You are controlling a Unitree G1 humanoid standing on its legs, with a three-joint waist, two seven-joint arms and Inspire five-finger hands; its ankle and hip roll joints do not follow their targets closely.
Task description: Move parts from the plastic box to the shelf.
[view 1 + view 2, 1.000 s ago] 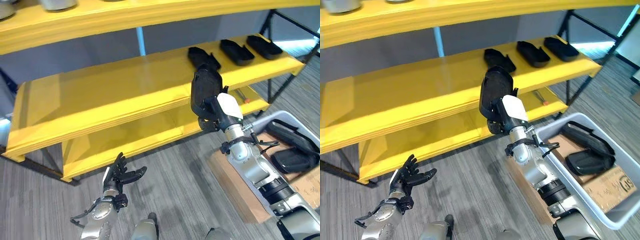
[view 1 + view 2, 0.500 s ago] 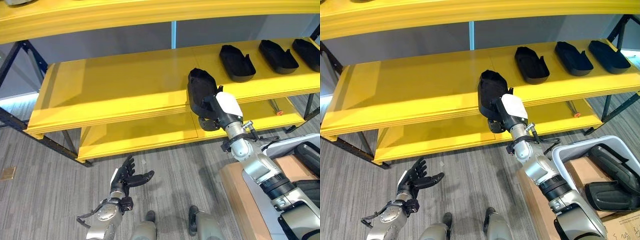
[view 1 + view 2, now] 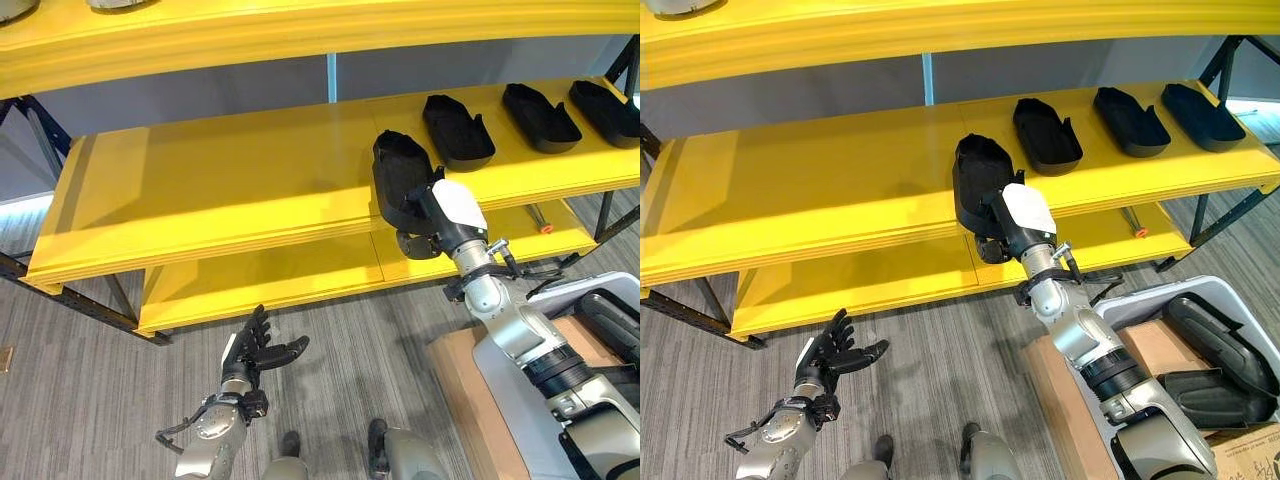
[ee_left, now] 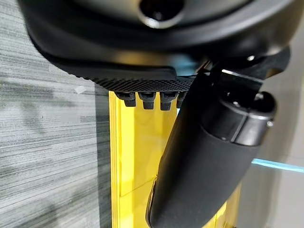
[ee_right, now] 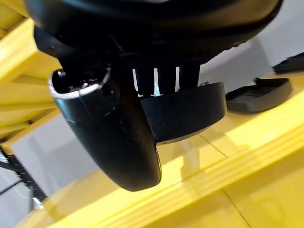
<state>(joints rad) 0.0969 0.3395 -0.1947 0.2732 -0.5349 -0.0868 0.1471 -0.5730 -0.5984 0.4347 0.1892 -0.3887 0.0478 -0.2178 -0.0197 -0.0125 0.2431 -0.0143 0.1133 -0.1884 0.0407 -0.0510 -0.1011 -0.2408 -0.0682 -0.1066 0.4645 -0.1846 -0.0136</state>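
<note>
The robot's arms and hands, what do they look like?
Both arms are shiny silver-grey tubes with dark rings at the joints. The left hand and right hand are black, with fingers and a thumb. The right hand wears a smooth white cover.

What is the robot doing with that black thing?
The robot's right hand is holding a black plastic part up at the front edge of the yellow shelf, about to set it down. Three more black parts already lie in a row on that shelf, to the right. More parts wait in the grey plastic box by the robot's right side. Its left hand hangs open and empty, low over the floor.
</note>
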